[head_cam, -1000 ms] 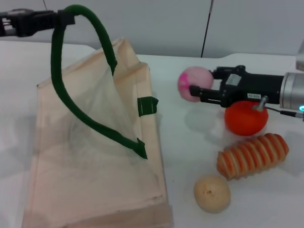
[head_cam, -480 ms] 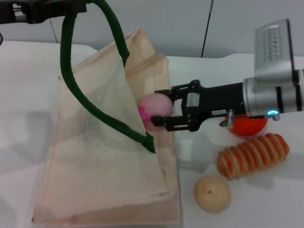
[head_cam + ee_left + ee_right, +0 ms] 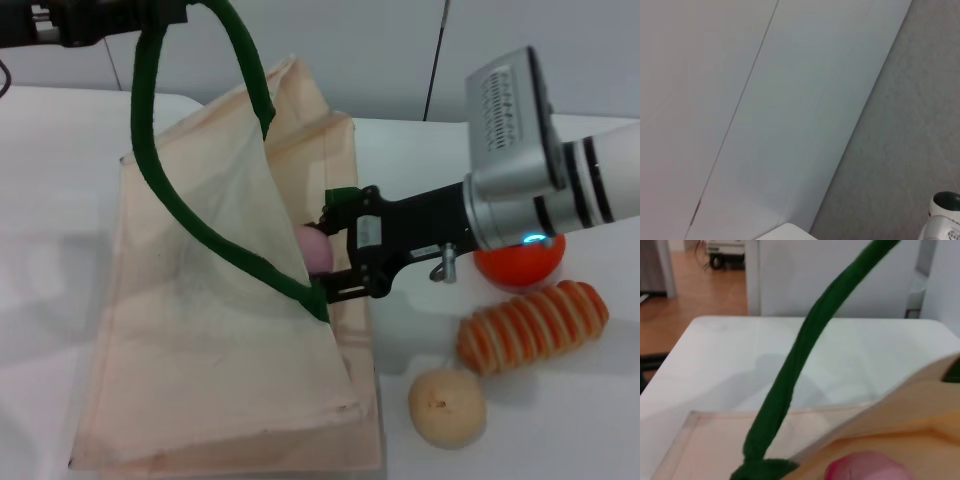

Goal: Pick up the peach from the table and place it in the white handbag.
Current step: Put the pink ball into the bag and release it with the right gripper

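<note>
The white handbag (image 3: pixel 200 330) lies on the table with its mouth held open. My left gripper (image 3: pixel 105 18) is at the top left, shut on one dark green handle (image 3: pixel 150 150), which it holds up. My right gripper (image 3: pixel 328 246) is shut on the peach (image 3: pixel 313 248) at the bag's open edge. The peach is half hidden behind the bag's cloth and handle. The right wrist view shows the top of the peach (image 3: pixel 867 467), the raised green handle (image 3: pixel 790 375) and the bag's cream edge (image 3: pixel 900 405). The left wrist view shows mostly wall and floor.
On the table (image 3: pixel 420 150) to the right of the bag are a bright orange fruit (image 3: pixel 515 266) under my right arm, a striped orange-and-cream ribbed thing (image 3: pixel 533 325) and a beige round fruit (image 3: pixel 446 406). The bag's second green handle tab (image 3: pixel 340 192) is beside my right gripper.
My right gripper has carried the peach left from beside the orange fruit to the bag's mouth, and the peach is now partly behind the cloth. The left gripper lifted the handle slightly and holds.
</note>
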### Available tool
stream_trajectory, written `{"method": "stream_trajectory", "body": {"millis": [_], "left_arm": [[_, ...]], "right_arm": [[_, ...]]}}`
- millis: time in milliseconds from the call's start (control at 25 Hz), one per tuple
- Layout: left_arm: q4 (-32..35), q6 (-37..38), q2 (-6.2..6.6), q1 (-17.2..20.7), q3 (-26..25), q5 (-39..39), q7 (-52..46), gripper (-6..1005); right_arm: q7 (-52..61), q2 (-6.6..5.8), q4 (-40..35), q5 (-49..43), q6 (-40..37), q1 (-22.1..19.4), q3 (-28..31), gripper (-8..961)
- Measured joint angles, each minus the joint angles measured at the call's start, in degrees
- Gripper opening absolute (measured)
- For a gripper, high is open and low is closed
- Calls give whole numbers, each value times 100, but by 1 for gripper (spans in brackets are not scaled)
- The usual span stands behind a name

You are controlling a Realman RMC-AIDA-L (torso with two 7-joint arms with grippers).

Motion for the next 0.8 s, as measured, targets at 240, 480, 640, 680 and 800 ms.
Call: {"method": "stream_trajectory", "body": {"millis": [240, 480, 640, 680, 800], "left_arm": [[5, -2, -2, -14, 0, -2, 3, 144], [5, -1, -5, -10, 0, -5, 12, 144], [5, -2, -8, -10, 0, -7, 12, 144], [5, -2, -8, -9, 0, -8, 11, 144], [5, -1, -9, -4, 0, -9, 10, 144]], "right_arm": [[-25, 1, -16, 821, -213, 13, -861, 672], [-50, -6, -39, 1125, -335, -14, -1080, 714], [-37, -10, -14, 1132, -384, -23, -1055, 743], [-32, -13, -11, 1136, -398, -30, -1048, 750], [-21, -25, -27, 1145, -437, -84, -1037, 812]]}}
